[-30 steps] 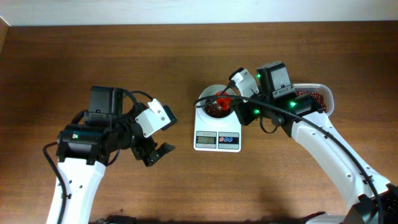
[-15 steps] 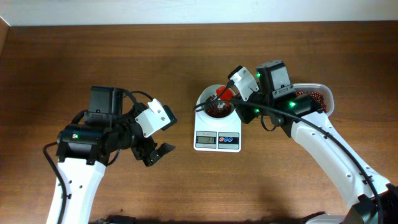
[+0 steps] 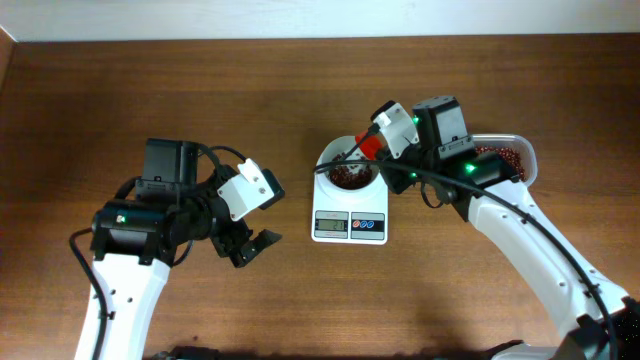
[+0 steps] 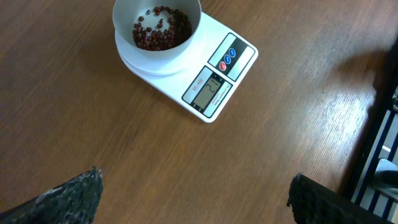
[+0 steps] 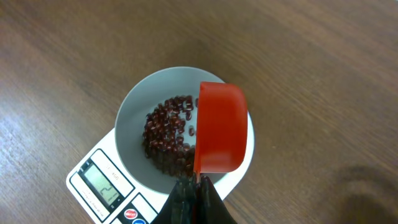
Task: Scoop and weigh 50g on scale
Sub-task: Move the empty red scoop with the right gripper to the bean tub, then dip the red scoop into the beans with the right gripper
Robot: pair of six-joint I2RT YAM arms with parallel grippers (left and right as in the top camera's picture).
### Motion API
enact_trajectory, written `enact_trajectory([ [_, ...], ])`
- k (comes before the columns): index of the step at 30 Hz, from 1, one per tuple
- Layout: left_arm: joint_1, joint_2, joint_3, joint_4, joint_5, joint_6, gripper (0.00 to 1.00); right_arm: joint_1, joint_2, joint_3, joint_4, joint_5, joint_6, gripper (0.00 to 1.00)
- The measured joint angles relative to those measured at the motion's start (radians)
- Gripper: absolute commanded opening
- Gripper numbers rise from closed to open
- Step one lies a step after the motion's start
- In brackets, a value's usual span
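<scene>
The white scale (image 3: 348,208) stands at the table's middle, its round bowl (image 3: 326,160) holding a heap of dark reddish-brown beans (image 3: 349,179). My right gripper (image 3: 378,146) is shut on the handle of an orange-red scoop (image 3: 366,151), which is tipped on its side over the bowl's right rim. In the right wrist view the scoop (image 5: 221,127) shows its outer wall, with the beans (image 5: 166,140) beside it and the right gripper (image 5: 196,185) below. My left gripper (image 3: 255,248) hangs open over bare wood, left of the scale (image 4: 214,81). The left gripper (image 4: 196,199) holds nothing.
A clear plastic tub (image 3: 526,156) with more beans (image 3: 506,158) sits at the right, partly under my right arm. The scale's display (image 5: 102,184) and coloured buttons (image 3: 368,226) face the near edge. A pale wall runs along the table's far edge.
The right gripper has drawn the scoop slightly right and away from the bowl's centre, turning it further on its side. The left arm has not moved.
</scene>
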Motion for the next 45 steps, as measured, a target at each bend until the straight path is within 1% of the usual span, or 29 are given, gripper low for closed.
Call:
enact_trajectory([
  [5, 0.0, 0.0, 0.0, 0.0, 0.0, 0.0, 0.99, -0.009, -0.099, 0.0, 0.0, 0.018, 0.016, 0.04],
  [10, 0.0, 0.0, 0.0, 0.0, 0.0, 0.0, 0.99, -0.093, -0.21, 0.0, -0.036, 0.023, 0.018, 0.04],
  [17, 0.0, 0.0, 0.0, 0.0, 0.0, 0.0, 0.99, -0.261, -0.218, 0.0, -0.158, 0.036, 0.068, 0.04],
  [24, 0.0, 0.0, 0.0, 0.0, 0.0, 0.0, 0.99, -0.432, -0.216, 0.0, -0.206, 0.038, 0.074, 0.04],
  [28, 0.0, 0.0, 0.0, 0.0, 0.0, 0.0, 0.99, -0.51, -0.187, 0.0, -0.226, 0.055, 0.065, 0.04],
  [31, 0.0, 0.0, 0.0, 0.0, 0.0, 0.0, 0.99, -0.543, -0.126, 0.0, -0.225, 0.07, 0.058, 0.04],
  [38, 0.0, 0.0, 0.0, 0.0, 0.0, 0.0, 0.99, -0.546, 0.024, -0.001, -0.223, 0.121, 0.03, 0.04],
  [45, 0.0, 0.0, 0.0, 0.0, 0.0, 0.0, 0.99, -0.546, 0.065, -0.001, -0.225, 0.187, 0.023, 0.04],
])
